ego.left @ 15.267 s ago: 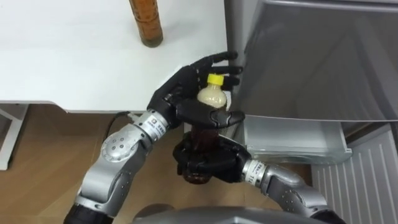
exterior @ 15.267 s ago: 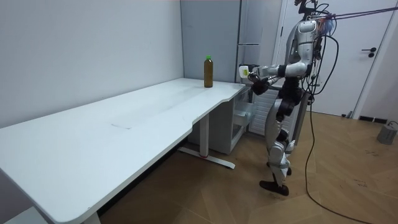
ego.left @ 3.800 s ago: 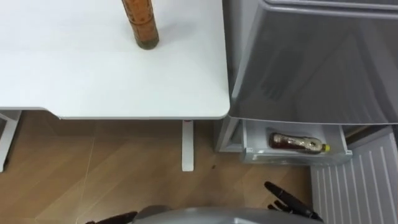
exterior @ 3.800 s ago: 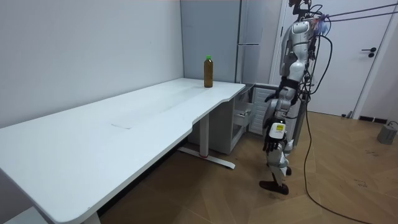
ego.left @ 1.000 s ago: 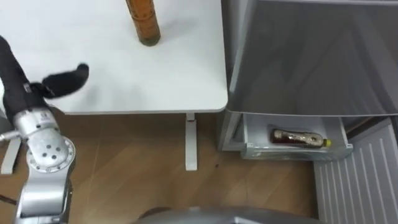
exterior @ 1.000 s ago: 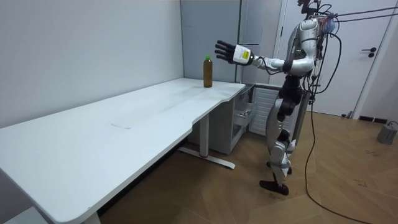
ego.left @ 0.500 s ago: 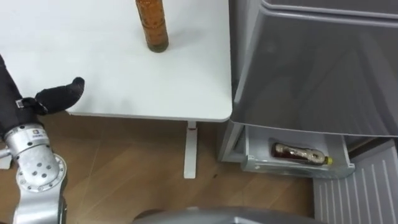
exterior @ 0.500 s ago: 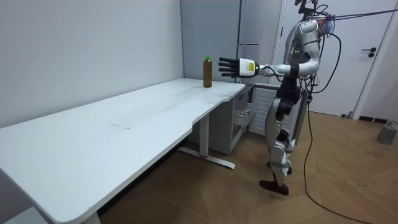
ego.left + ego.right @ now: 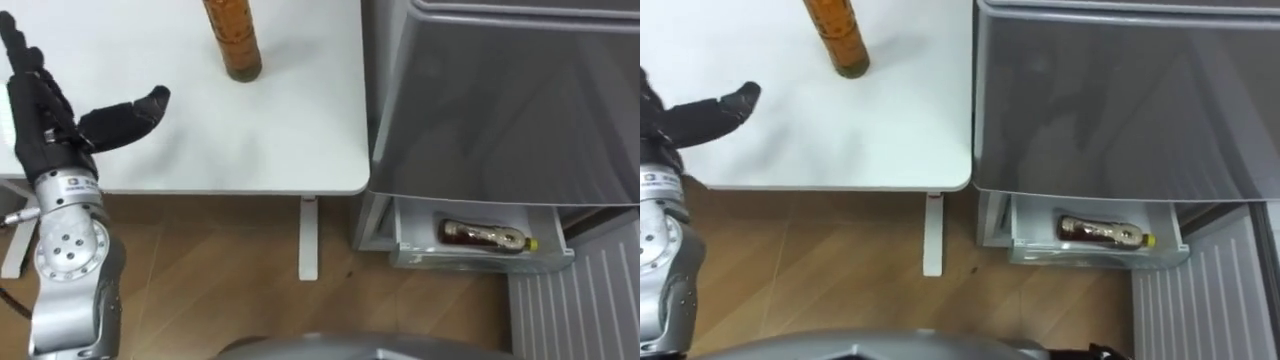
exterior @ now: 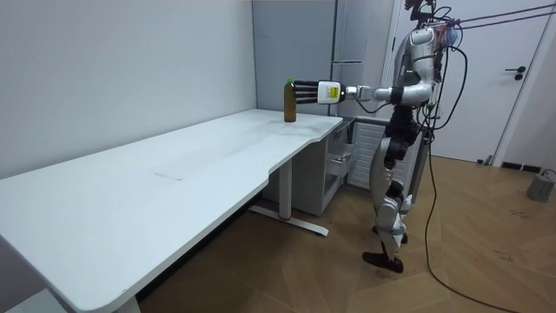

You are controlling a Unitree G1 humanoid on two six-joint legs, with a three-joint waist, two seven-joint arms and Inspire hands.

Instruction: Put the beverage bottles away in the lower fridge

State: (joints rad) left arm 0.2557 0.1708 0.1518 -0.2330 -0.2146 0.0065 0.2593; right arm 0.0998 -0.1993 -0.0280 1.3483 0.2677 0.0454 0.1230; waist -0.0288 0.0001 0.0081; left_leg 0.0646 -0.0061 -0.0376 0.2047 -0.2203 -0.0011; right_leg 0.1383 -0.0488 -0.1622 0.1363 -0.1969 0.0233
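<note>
An amber drink bottle (image 9: 232,40) with a green cap (image 10: 290,81) stands upright near the far corner of the white table (image 9: 290,130). My left hand (image 9: 45,110) reaches out over the table, open, fingers straight and thumb spread. It is left of the bottle, a short gap away and not touching it. In the room view that hand (image 10: 306,89) hovers level with the bottle's upper part. A second brown bottle (image 9: 485,236) with a yellow cap lies on its side in the fridge's open lower drawer (image 9: 410,255). A dark edge of my right hand (image 9: 1092,352) shows at the bottom.
The grey fridge front (image 9: 500,100) stands directly right of the table's edge, above the pulled-out drawer. A white table leg (image 9: 308,240) stands on the wooden floor (image 9: 220,270). I stand at the table's corner by the fridge.
My left hand has moved right, nearer the amber bottle, and its straight fingers have come into view. In the room view the outstretched arm now ends right beside the bottle.
</note>
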